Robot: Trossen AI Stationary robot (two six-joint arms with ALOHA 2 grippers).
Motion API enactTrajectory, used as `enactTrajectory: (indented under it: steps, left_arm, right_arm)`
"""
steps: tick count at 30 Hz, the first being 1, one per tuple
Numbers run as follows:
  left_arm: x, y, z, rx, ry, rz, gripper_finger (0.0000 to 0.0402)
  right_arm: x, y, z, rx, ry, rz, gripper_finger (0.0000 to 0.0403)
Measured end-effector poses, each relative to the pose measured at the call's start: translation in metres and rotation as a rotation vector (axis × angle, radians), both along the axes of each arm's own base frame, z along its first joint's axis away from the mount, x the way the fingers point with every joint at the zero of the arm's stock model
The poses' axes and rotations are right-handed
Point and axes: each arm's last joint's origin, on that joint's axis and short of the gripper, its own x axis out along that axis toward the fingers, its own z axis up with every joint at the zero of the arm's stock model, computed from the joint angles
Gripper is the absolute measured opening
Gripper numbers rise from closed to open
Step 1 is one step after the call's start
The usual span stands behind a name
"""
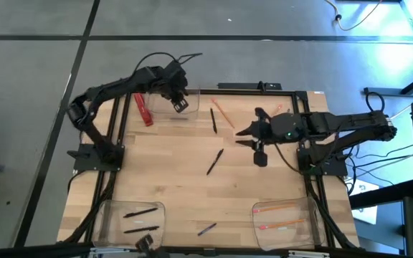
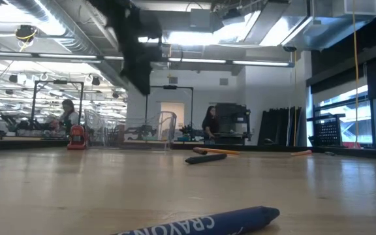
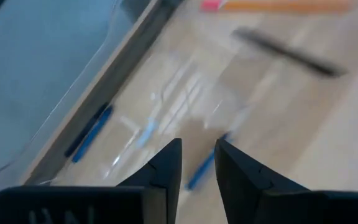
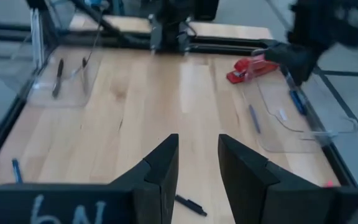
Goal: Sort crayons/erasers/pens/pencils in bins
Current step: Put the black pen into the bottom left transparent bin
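Now left gripper [image 3: 197, 163] above far-left bin [image 3: 92, 81], fingers slightly apart and holding nothing, blue crayon [image 3: 201, 169] lying in bin just below fingertips; right gripper [image 4: 197, 158] parted, empty, above table [image 4: 142, 106] centre.

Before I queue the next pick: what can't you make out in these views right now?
- Far clear bin, high view: the left gripper covers part of it; crayons inside too small to see.
- Left wrist view: motion blur; whether the blue crayon below the fingers lies in or beside that bin is unclear.
- Low view: near crayon cut off by the bottom edge.
- Right gripper open, holding nothing.
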Motion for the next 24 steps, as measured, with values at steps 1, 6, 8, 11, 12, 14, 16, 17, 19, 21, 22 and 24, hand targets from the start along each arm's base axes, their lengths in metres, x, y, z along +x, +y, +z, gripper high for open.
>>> enactTrajectory:
  steps: [1,6,8,11,12,14,16,17,19,21,22,24]
  left_arm:
    - [0.001,-0.009,0.009,0.012,-0.032,-0.005,0.0087]
    - [0.008,-0.060,0.045,0.042,-0.192,-0.054,0.0084]
    - [0.011,-0.082,0.053,0.030,-0.227,-0.086,0.0086]
    - [0.016,-0.112,0.059,-0.007,-0.269,-0.123,0.0087]
    - [0.018,-0.121,0.060,-0.016,-0.275,-0.130,0.0087]
    - [0.022,-0.137,0.060,-0.015,-0.279,-0.127,0.0088]
    - [0.026,-0.152,0.060,0.007,-0.278,-0.111,0.0088]
    - [0.027,-0.158,0.060,0.016,-0.277,-0.106,0.0088]
    - [0.029,-0.170,0.059,0.027,-0.283,-0.096,0.0088]
    - [0.030,-0.181,0.060,0.018,-0.294,-0.088,0.0088]
    - [0.030,-0.186,0.060,0.013,-0.300,-0.082,0.0088]
    - [0.030,-0.196,0.060,0.007,-0.310,-0.076,0.0088]
  right_arm:
    - [-0.002,-0.002,0.002,0.012,-0.010,-0.011,0.0115]
    - [-0.011,-0.010,0.002,0.019,0.030,0.031,0.0115]
    - [-0.010,-0.012,-0.002,0.009,0.074,0.043,0.0115]
    - [-0.006,-0.019,-0.012,0.004,0.150,0.020,0.0115]
    - [-0.004,-0.022,-0.015,0.004,0.175,0.005,0.0115]
    - [0.001,-0.027,-0.021,0.016,0.213,-0.011,0.0115]
    - [0.007,-0.032,-0.026,0.043,0.235,-0.002,0.0115]
    - [0.010,-0.034,-0.029,0.064,0.240,-0.010,0.0115]
    - [0.018,-0.038,-0.035,0.110,0.255,-0.058,0.0115]
    - [0.023,-0.043,-0.042,0.156,0.284,-0.109,0.0115]
    - [0.027,-0.044,-0.047,0.161,0.305,-0.120,0.0115]
    - [0.034,-0.045,-0.057,0.133,0.355,-0.094,0.0115]
